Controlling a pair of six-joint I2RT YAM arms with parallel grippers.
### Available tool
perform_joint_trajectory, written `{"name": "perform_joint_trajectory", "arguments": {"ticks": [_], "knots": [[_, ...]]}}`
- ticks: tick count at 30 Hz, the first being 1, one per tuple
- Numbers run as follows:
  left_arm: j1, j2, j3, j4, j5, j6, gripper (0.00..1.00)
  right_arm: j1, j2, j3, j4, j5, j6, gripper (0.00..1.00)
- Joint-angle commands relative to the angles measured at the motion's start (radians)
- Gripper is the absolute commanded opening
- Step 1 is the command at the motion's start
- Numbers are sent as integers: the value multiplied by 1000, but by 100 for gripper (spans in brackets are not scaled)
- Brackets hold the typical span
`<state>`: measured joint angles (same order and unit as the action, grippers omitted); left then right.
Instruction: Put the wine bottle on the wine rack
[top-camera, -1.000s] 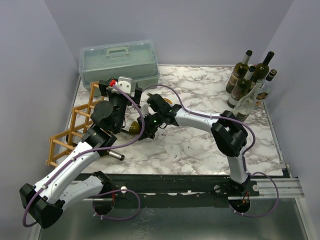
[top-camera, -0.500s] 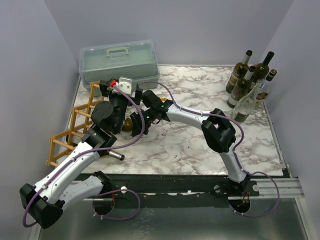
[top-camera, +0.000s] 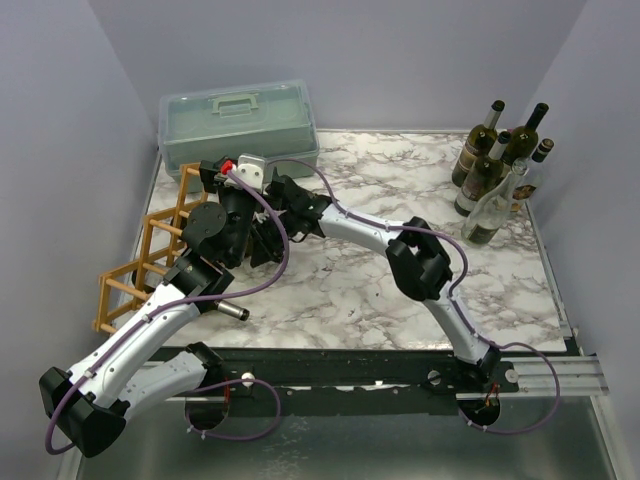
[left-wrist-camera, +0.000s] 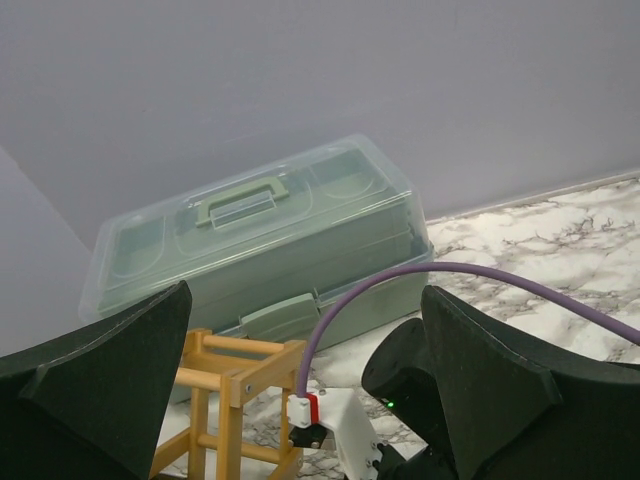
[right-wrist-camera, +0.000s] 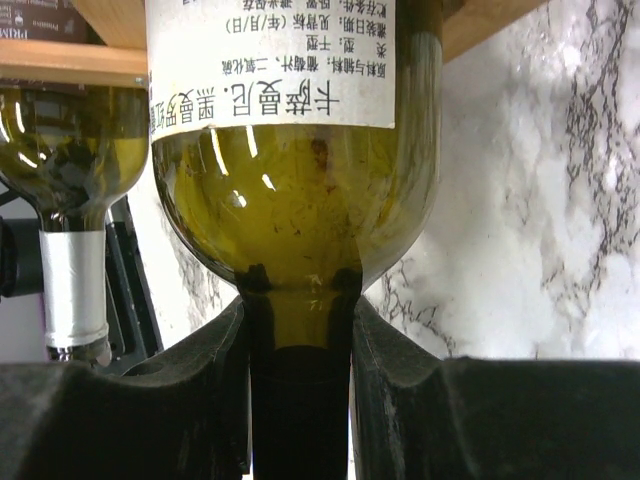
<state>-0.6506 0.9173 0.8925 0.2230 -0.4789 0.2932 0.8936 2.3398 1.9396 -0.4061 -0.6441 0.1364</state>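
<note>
Marble-patterned table (top-camera: 400, 290) fills the workspace, with a pale green toolbox (top-camera: 240, 120) at its back left corner, a cluster of spare bottles (top-camera: 495, 170) at the back right, and the wine rack (top-camera: 150, 235) along the left edge. The right arm reaches far across the table to the rack, and its right gripper (right-wrist-camera: 300, 330) is clamped narrowly on the neck of the wine bottle (right-wrist-camera: 300, 200). From the wrist view, the bottle's long axis runs straight out from the fingers, base leading and neck trailing, with its shoulder just beyond the fingertips. The rack's wooden sticks cross at the far end of its labelled body, so the body looks to be at or just inside a cell. How deep it sits cannot be told. A second bottle (right-wrist-camera: 70, 190) with a silver-foiled neck lies just beside it on the left, apparently in the neighbouring cell. From overhead the held bottle is almost wholly hidden behind the left arm. The left gripper (left-wrist-camera: 300, 340) hangs above the rack's back end with its fingers spread wide and nothing between them. The coming move seems to be the right gripper opening to let go of the bottle.
</note>
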Motion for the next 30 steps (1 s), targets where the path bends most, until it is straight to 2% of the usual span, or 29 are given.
{"name": "perform_joint_trajectory", "arguments": {"ticks": [1,10,18,23,26,30], "knots": [[7,0,-9,18,22,-8,98,16,28,114,120,-74,8,3],[8,4,-8,18,28,-14,98,19,73,141,205,-70,47,13],[7,5,-10,19,33,-20,98,30,54,56,309,-21,112,41],[7,5,-10,19,32,-21,98,30,28,37,267,41,122,59],[6,3,-10,19,35,-23,98,30,-38,-36,258,80,116,71],[8,-3,-10,19,39,-27,98,28,-161,-162,230,153,91,79]]}}
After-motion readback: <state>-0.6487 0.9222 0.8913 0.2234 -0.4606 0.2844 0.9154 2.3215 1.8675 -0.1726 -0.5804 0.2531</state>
